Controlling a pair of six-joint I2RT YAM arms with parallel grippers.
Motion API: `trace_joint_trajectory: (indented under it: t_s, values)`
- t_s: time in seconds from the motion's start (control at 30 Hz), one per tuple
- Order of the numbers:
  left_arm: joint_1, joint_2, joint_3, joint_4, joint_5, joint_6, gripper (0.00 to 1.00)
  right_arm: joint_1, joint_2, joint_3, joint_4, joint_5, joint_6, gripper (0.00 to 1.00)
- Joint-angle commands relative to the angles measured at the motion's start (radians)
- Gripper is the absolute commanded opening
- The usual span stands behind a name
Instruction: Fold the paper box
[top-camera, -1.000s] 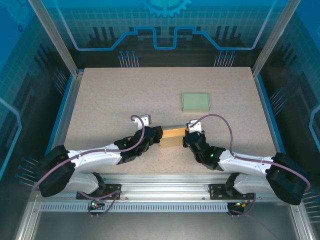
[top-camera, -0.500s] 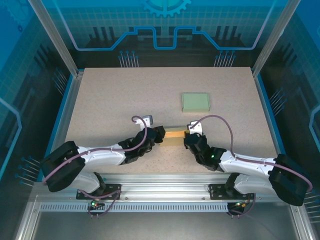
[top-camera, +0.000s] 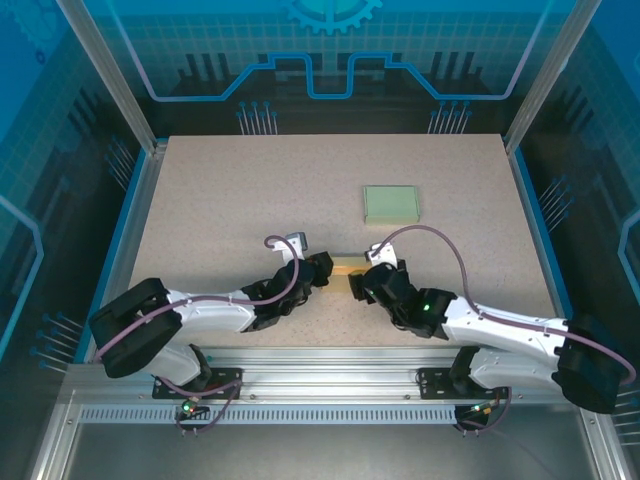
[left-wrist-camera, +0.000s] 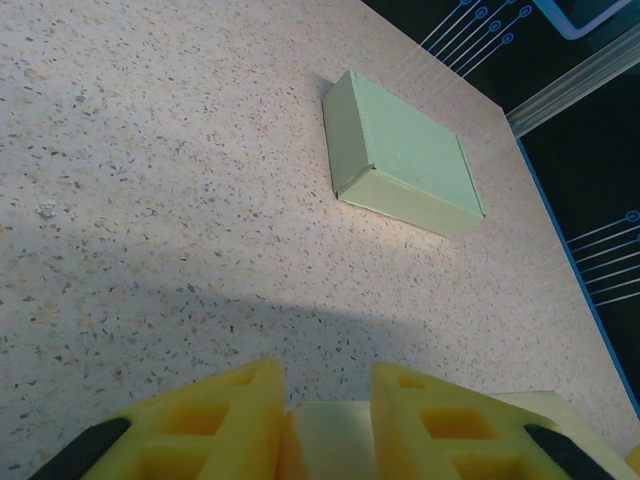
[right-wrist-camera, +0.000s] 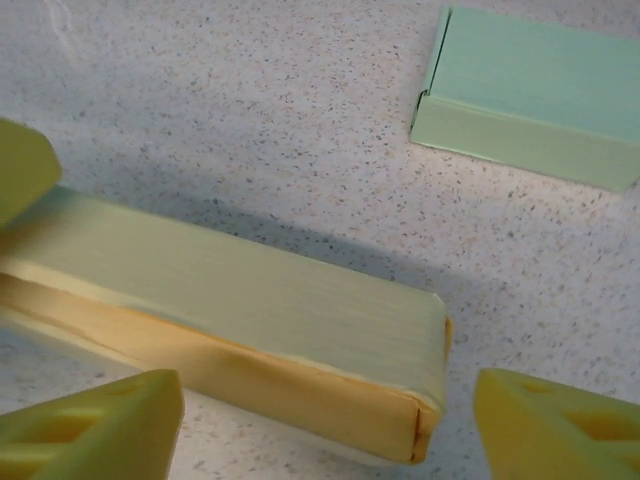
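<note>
Holding the yellow paper box (right-wrist-camera: 250, 300) by one end, near the middle of the counter (top-camera: 230, 190).
My left end effector (left-wrist-camera: 328, 390) is clenched on the box's left end. My right end effector (right-wrist-camera: 325, 430) stands wide, straddling the right end without gripping. The green box (top-camera: 391, 204) lies well apart, farther back, with open counter out to the left, right and far edges.

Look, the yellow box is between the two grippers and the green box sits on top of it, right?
No. The green box isn't on the yellow box; it lies apart, farther back, as the top external view shows. The yellow box is between the left gripper and right gripper.
</note>
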Motion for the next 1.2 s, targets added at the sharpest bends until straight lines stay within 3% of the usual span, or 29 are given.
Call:
trace_joint_trajectory:
  t_s: [0.0, 0.13, 0.5, 0.77, 1.17]
  values:
    - [-0.016, 0.044, -0.048, -0.121, 0.023, -0.001, 0.31, -0.006, -0.031, 0.085, -0.165, -0.019, 0.086, 0.88]
    - [-0.018, 0.042, -0.053, -0.120, 0.022, 0.001, 0.31, -0.120, -0.010, 0.162, -0.253, -0.156, 0.156, 0.91]
    - [-0.022, 0.059, -0.043, -0.112, 0.025, 0.004, 0.31, -0.313, 0.072, 0.120, -0.161, -0.400, 0.161, 0.83]
    - [-0.022, 0.063, -0.037, -0.119, 0.027, 0.005, 0.31, -0.341, 0.096, 0.025, -0.108, -0.436, 0.170, 0.64]
    - [-0.022, 0.035, -0.053, -0.209, 0.056, 0.001, 0.36, -0.363, 0.086, -0.078, -0.039, -0.438, 0.187, 0.54]
